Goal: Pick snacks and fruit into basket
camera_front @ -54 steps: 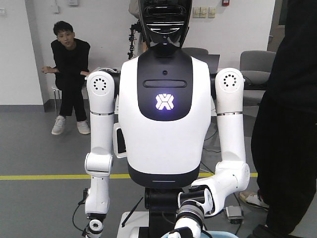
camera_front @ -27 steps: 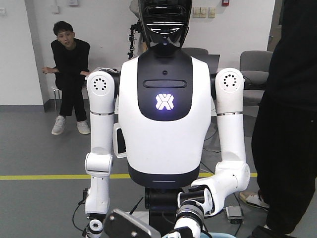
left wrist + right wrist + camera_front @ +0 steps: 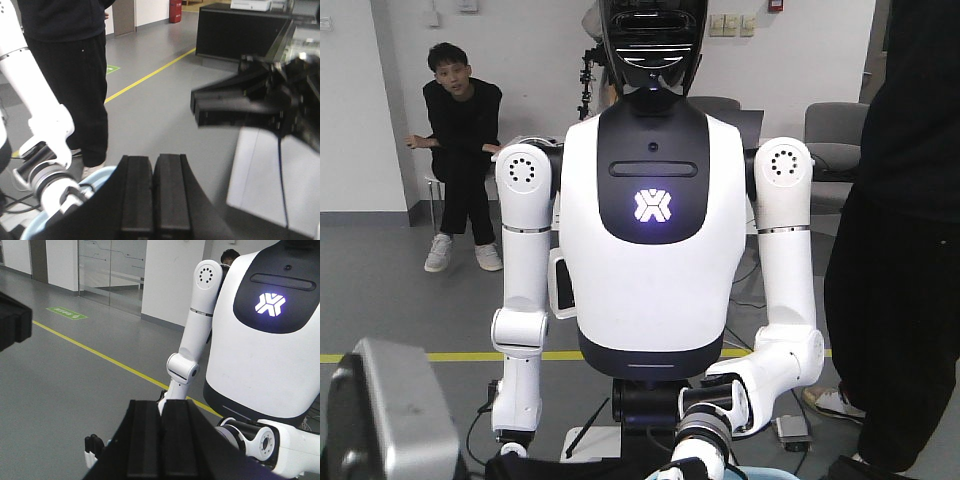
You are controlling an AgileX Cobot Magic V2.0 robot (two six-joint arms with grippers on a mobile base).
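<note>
The snacks and the fruit are out of view. A pale light-blue basket (image 3: pixel 98 178) shows only as a piece of rim low in the left wrist view and the front view, beside the white humanoid's forearm (image 3: pixel 47 172). My left gripper (image 3: pixel 154 161) is shut, pads pressed together with nothing between them, raised above the floor. My right gripper (image 3: pixel 161 404) is shut and empty too, pointing at the humanoid's torso; it also shows as a blurred black shape (image 3: pixel 200 107) in the left wrist view. A grey part of my arm (image 3: pixel 390 420) fills the front view's lower left.
A white and black humanoid robot (image 3: pixel 650 230) stands directly ahead, arms hanging low. A person in black (image 3: pixel 900 260) stands close at the right; a man (image 3: pixel 460 140) sits at the back left. A yellow line (image 3: pixel 100 356) crosses the grey floor. A black cabinet (image 3: pixel 235 30) stands farther off.
A grey arm part has come up into the front view, moving from bottom centre to the lower left and growing larger. The humanoid and the seated man have not moved.
</note>
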